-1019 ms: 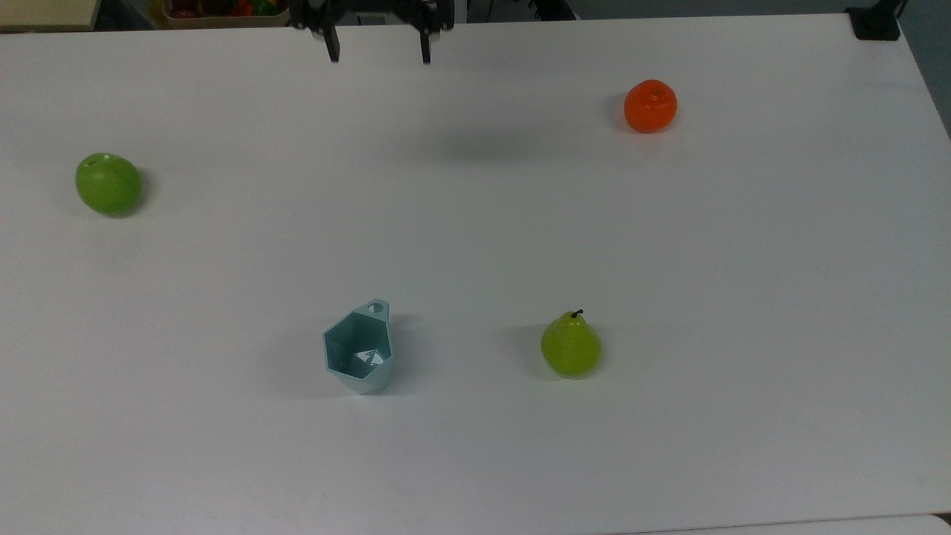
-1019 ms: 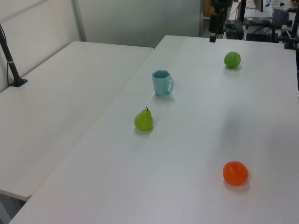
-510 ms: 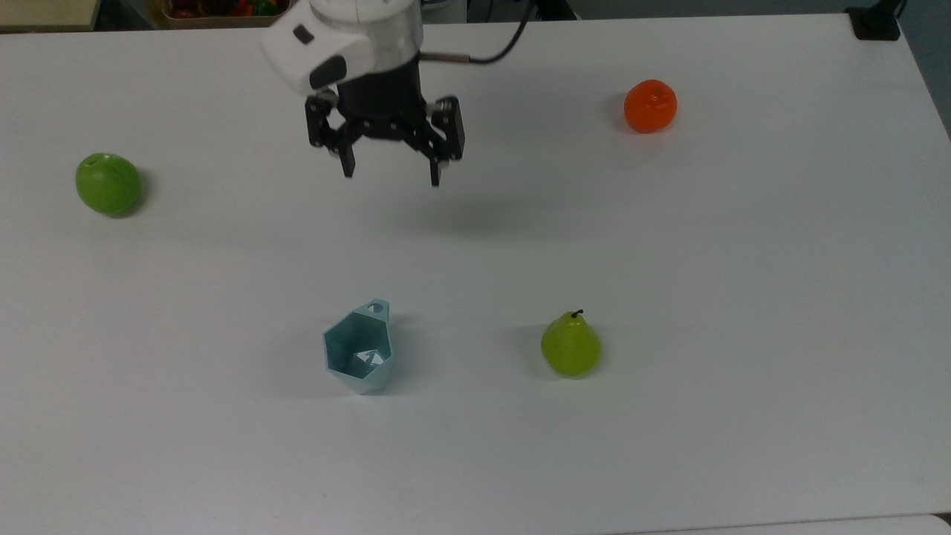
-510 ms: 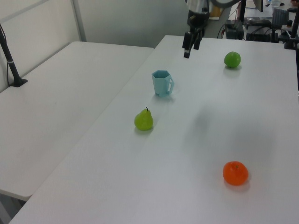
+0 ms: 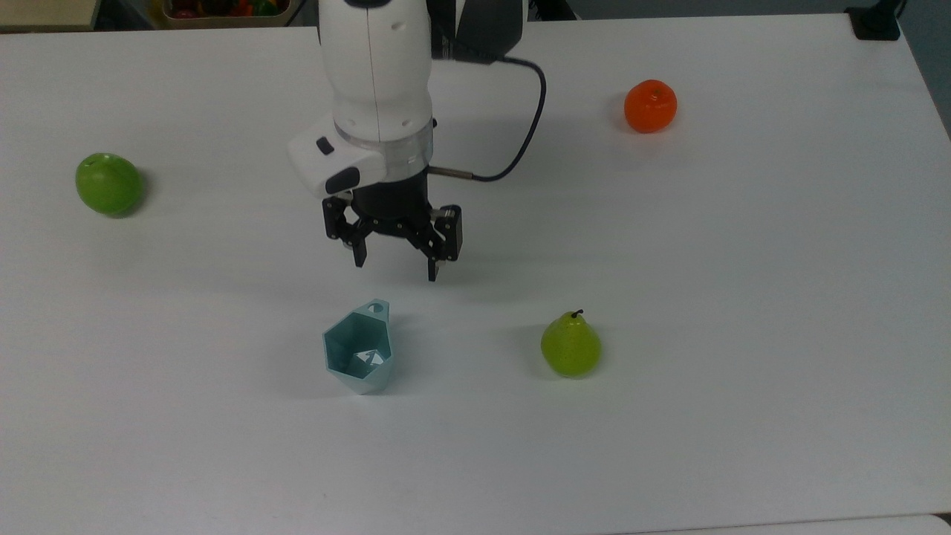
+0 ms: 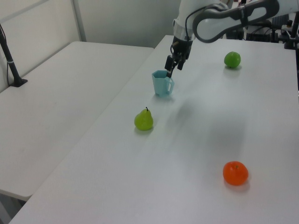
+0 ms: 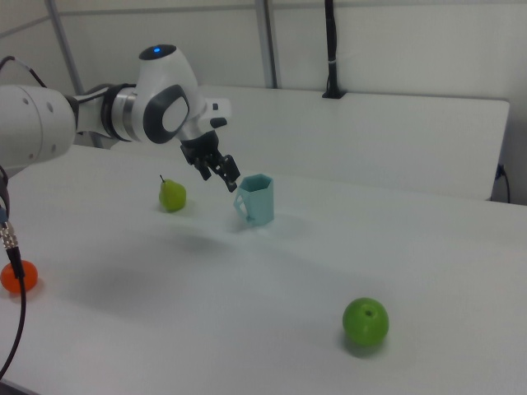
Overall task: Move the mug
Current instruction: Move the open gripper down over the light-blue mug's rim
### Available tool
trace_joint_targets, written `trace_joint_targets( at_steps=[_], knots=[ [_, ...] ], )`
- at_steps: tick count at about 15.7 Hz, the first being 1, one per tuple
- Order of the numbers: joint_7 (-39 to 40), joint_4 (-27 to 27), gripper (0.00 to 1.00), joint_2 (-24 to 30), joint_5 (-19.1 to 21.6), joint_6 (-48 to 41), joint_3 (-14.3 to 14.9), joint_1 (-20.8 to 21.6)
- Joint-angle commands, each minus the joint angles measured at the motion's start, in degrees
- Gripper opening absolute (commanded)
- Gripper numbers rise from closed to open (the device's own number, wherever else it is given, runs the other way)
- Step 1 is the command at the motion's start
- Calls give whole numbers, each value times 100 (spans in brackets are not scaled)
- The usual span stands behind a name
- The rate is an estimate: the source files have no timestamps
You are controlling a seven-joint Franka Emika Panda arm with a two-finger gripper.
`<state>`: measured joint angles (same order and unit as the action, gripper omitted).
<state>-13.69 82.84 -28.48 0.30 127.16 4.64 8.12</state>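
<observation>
Approach stage: the hand (image 5: 395, 260), fingers spread and empty, hovers just above centre frame in the top view, near the upright, ungrasped mug (image 5: 358, 353) on the table (image 5: 743, 297); grasping and moving remain.

White table (image 5: 743, 297), matte top. Four things rest directly on it. Landmark: the mug (image 5: 359, 351), pale blue-teal, faceted, upright, tab handle toward the top view's upper edge. Pear (image 5: 570, 346), yellow-green, stem up, to the top view's right of the mug. Green apple (image 5: 108, 183) well off to the mug's upper left. Orange (image 5: 650, 105) far to its upper right, beyond the pear.
</observation>
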Motion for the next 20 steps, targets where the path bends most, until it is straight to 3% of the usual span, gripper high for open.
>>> trace_joint_targets(
  at_steps=[1,8,14,20],
  knots=[
    [-134,-111,89,-307,-126,335,98,76],
    [-152,-119,88,-693,-477,670,107,67],
    [-406,-119,78,-914,-803,968,107,76],
    [-424,-111,47,-949,-882,1030,151,67]
  ],
)
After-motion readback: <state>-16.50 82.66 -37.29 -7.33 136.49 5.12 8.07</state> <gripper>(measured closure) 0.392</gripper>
